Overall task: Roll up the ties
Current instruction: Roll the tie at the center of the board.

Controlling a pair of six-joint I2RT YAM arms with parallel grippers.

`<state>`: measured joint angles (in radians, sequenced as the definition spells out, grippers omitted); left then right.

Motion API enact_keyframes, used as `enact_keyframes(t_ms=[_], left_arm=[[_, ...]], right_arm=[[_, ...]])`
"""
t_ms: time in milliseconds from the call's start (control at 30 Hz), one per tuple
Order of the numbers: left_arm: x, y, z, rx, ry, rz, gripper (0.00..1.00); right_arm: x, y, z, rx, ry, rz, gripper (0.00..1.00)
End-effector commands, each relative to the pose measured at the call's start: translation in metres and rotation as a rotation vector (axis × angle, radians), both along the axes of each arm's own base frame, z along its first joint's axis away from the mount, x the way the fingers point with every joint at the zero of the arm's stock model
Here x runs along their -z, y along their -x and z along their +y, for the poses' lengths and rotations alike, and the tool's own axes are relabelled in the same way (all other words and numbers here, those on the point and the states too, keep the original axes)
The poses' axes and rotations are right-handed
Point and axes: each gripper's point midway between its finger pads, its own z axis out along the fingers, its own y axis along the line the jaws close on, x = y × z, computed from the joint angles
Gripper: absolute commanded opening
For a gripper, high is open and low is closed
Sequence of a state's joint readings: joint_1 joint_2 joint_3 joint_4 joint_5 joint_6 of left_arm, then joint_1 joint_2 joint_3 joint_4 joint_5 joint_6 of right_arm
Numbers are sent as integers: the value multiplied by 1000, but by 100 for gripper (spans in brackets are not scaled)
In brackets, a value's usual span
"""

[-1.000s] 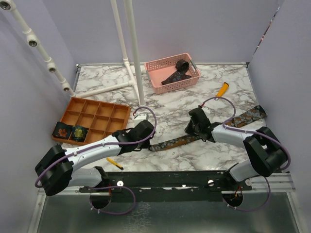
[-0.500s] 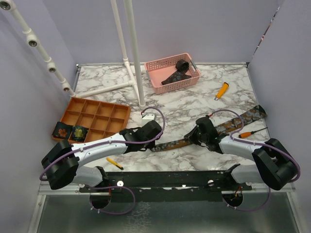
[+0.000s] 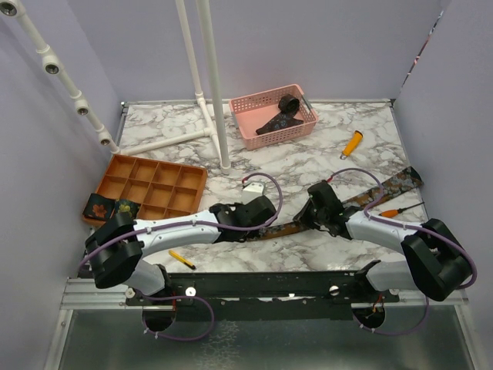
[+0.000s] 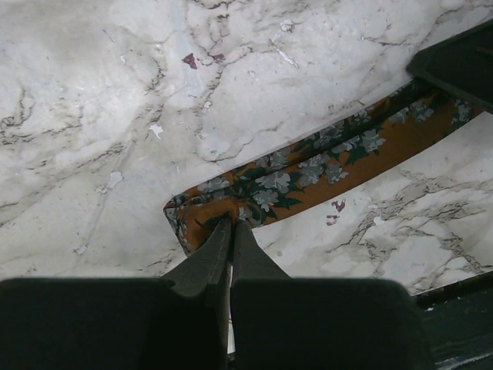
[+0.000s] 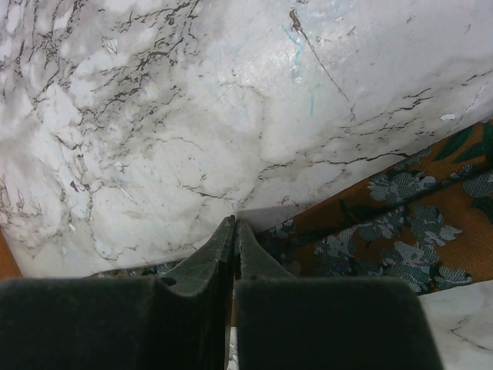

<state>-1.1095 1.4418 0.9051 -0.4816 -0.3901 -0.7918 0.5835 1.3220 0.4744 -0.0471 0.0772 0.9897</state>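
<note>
here, one tie [image 3: 397,183] lies unrolled across the marble worktop [image 3: 293,166], running slantwise from its narrow end near the middle to its wide end at the right. i have the left claw [image 4: 231,225] nipped fully shut on the narrow end, where the cloth curls up a little. the right claw [image 5: 234,223] is also closed tight, its tips at the tie's far edge further along. whether it has any cloth between them i cannot tell. the risk, as i judge it, is a crooked start: the pinch sits near one edge, so the first turn could skew. slick fabric could slip free, or the whole strip could drag if the right claw isn't pinning it. an orange-handled tool [image 3: 390,211] lies just beside the strip and could snag it.
</note>
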Motion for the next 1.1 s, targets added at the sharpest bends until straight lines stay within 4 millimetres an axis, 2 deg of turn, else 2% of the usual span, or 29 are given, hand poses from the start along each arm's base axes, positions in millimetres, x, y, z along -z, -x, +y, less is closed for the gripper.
enact_keyframes(t_ms=[0, 433, 633, 900, 1067], left_arm=[[5, 3, -12, 21, -52, -20, 0], [19, 12, -49, 95, -95, -16, 0], [36, 12, -50, 99, -146, -8, 0], [37, 9, -57, 104, -150, -12, 30], [30, 10, -58, 106, -131, -15, 42]], right_arm=[[30, 36, -26, -48, 142, 135, 6], [34, 39, -26, -59, 139, 141, 6], [29, 38, -25, -76, 137, 128, 6], [14, 37, -23, -106, 121, 84, 17], [6, 36, -23, -116, 119, 63, 21]])
